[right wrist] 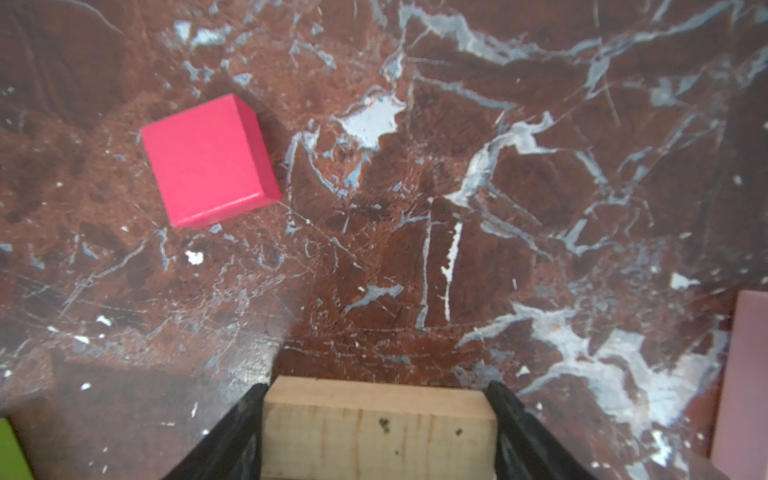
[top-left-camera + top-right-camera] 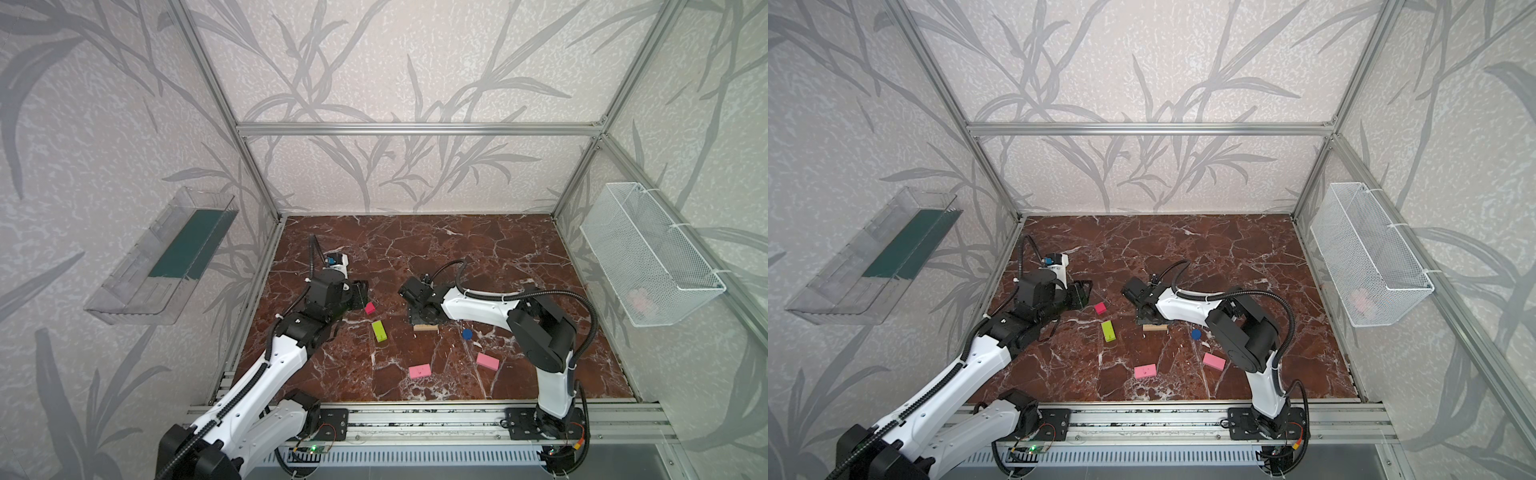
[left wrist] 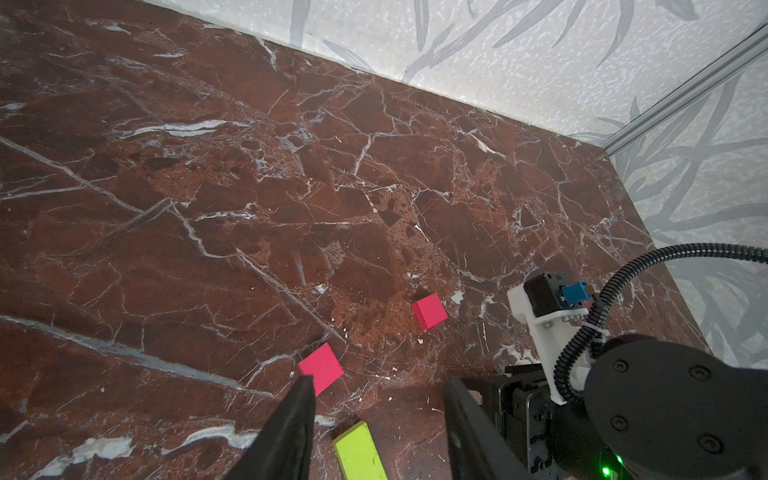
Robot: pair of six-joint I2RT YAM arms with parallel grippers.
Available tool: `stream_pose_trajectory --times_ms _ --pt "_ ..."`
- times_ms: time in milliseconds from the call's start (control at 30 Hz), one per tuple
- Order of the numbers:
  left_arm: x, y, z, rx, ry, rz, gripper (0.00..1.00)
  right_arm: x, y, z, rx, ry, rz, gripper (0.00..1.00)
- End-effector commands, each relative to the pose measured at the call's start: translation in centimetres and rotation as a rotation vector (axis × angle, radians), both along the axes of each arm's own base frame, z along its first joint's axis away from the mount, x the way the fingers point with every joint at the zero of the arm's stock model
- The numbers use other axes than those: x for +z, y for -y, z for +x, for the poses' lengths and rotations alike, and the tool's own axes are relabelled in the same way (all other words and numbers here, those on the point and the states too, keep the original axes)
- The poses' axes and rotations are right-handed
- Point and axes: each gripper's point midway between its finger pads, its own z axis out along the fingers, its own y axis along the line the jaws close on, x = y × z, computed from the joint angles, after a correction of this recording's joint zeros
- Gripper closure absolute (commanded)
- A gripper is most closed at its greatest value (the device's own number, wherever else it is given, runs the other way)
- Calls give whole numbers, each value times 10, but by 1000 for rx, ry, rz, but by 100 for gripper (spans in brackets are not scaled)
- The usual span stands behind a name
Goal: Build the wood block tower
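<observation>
My right gripper [image 2: 424,321] [image 1: 377,388] is shut on a tan bar [image 2: 425,328] [image 1: 378,428], one finger against each end, low over the marble table [image 2: 457,249]. My left gripper [image 2: 362,297] [image 3: 376,386] hangs open and holds nothing. A red cube [image 2: 369,307] [image 3: 321,368] lies just past its fingertip. In the left wrist view a second red cube [image 3: 429,311] [image 1: 210,160] sits farther on, and the lime-green bar [image 2: 379,331] [image 3: 359,453] lies below the open jaws. The blue disc [image 2: 467,333] and two pink bars [image 2: 419,370] [image 2: 487,361] lie flat nearer the front. No stack shows.
A clear plastic bin [image 2: 166,257] hangs on the left wall. A white wire basket [image 2: 648,253] on the right wall holds something pink. An aluminium rail [image 2: 415,415] with both arm bases runs along the front edge. Another pink bar edge [image 1: 744,382] shows beside the right gripper.
</observation>
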Motion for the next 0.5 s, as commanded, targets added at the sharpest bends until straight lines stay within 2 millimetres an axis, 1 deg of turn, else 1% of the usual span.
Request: stream_pose_trajectory --times_ms 0,300,467 --pt "4 -1 -1 4 17 -16 51 -7 14 -19 3 -62 -49 39" --pt "4 -1 -1 4 18 -16 51 -7 14 -20 7 -67 -52 34" --pt "4 -1 0 2 17 -16 51 -6 15 -21 6 -68 -53 33"
